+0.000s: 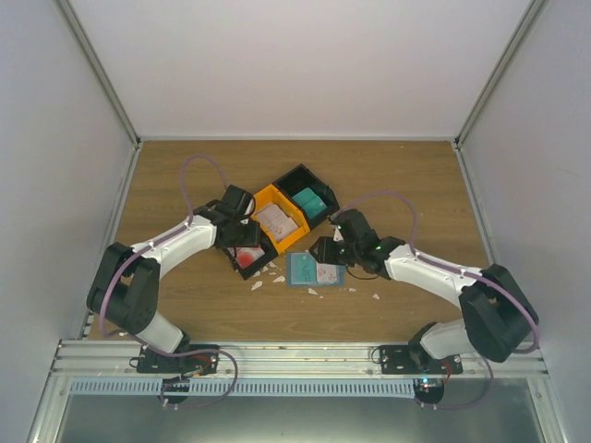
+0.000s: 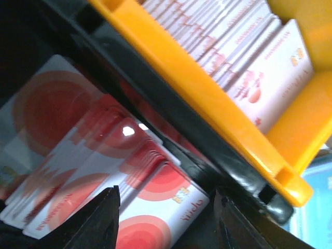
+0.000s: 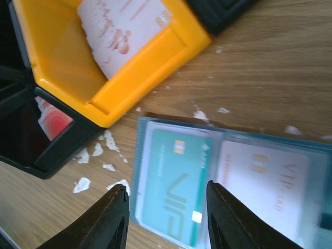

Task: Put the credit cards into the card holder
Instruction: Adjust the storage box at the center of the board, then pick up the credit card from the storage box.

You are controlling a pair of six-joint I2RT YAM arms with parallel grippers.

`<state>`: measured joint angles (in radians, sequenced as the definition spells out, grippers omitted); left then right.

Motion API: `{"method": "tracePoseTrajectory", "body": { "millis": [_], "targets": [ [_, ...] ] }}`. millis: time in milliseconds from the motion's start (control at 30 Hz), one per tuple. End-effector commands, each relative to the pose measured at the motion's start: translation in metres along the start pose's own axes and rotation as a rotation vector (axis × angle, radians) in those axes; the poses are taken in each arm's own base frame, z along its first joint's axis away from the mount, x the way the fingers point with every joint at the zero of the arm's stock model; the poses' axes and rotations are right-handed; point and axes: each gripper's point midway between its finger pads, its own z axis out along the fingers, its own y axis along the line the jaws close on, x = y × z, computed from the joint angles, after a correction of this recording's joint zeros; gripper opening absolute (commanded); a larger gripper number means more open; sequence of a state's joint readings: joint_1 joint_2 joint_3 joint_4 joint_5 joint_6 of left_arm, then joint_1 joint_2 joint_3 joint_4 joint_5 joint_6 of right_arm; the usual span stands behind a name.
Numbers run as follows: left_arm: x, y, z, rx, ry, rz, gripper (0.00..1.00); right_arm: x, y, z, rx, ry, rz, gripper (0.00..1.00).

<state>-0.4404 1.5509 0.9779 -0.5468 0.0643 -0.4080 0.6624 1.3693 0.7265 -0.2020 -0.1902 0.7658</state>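
Red and white credit cards [image 2: 78,150] lie stacked in a black bin [image 1: 254,268]; in the top view they show as a red patch [image 1: 247,254]. My left gripper [image 2: 166,218] hangs open just above that stack, with the nearest card between the two fingers and not clamped. The blue-teal card holder [image 3: 140,171] lies opened flat on the wood [image 1: 303,269], with a teal card [image 3: 174,192] and a white card [image 3: 264,181] in its pockets. My right gripper [image 3: 166,218] stands open over the holder's left page, fingers either side of the teal card.
A yellow bin [image 1: 294,231] of pale cards [image 2: 249,67] touches the black bin's far side. Behind it stands another black bin [image 1: 297,177] with a bright teal stack [image 1: 310,199]. Small white scraps [image 3: 83,184] litter the wood near the holder.
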Motion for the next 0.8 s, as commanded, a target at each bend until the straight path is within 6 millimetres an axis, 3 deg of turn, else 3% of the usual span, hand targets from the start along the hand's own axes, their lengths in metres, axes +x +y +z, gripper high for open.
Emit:
{"method": "tracePoseTrajectory", "body": {
  "millis": [0, 167, 367, 567, 767],
  "targets": [
    [-0.008, 0.022, -0.007, -0.106, -0.036, -0.006, 0.52, -0.013, 0.043, 0.010, -0.094, -0.031, 0.010, 0.42],
    [0.004, 0.023, 0.000, -0.099, 0.017, 0.012, 0.51, -0.003, 0.079, 0.033, -0.118, -0.018, 0.001, 0.42],
    [0.016, 0.016, 0.012, -0.059, 0.107, 0.070, 0.56, 0.016, 0.106, 0.061, -0.139, 0.017, -0.029, 0.48],
    [0.023, 0.013, 0.016, -0.035, 0.152, 0.105, 0.50, 0.016, 0.114, 0.077, -0.169, 0.009, -0.010, 0.48],
    [0.028, 0.015, 0.020, -0.041, 0.178, 0.111, 0.41, 0.018, 0.112, 0.092, -0.153, 0.022, -0.021, 0.40]
  ]
}}
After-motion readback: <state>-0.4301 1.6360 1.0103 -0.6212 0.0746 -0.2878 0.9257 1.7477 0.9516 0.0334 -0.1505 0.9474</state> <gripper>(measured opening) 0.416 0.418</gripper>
